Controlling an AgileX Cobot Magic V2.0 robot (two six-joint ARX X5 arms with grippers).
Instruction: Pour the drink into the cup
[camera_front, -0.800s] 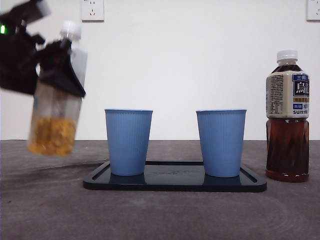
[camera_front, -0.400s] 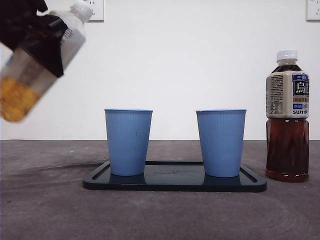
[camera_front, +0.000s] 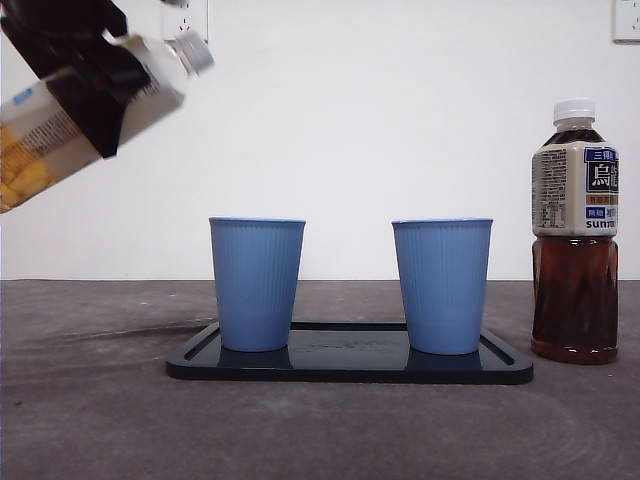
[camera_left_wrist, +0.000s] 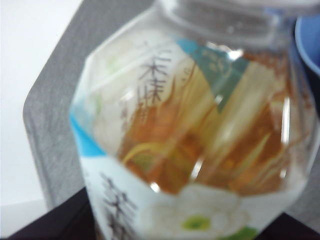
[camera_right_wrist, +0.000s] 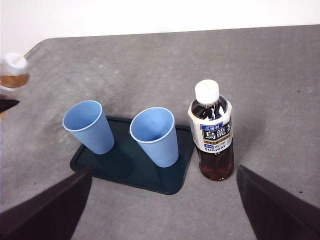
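My left gripper (camera_front: 88, 92) is shut on a clear bottle of amber drink (camera_front: 152, 88) at the top left of the front view. The bottle is tilted steeply, its capped neck (camera_front: 192, 50) pointing right and slightly up, higher than and left of the cups. It fills the left wrist view (camera_left_wrist: 200, 150). Two blue cups (camera_front: 257, 285) (camera_front: 442, 287) stand upright on a black tray (camera_front: 350, 366). My right gripper (camera_right_wrist: 165, 220) is open and empty, high above the table and looking down on the cups (camera_right_wrist: 88, 127) (camera_right_wrist: 155, 136).
A capped bottle of dark tea (camera_front: 574, 250) stands upright on the grey table just right of the tray; it also shows in the right wrist view (camera_right_wrist: 212, 132). A white wall with sockets lies behind.
My left gripper has lifted the amber bottle and tilted it from near upright to steeply leaning, neck toward the right. Cups, tray and dark bottle have not moved.
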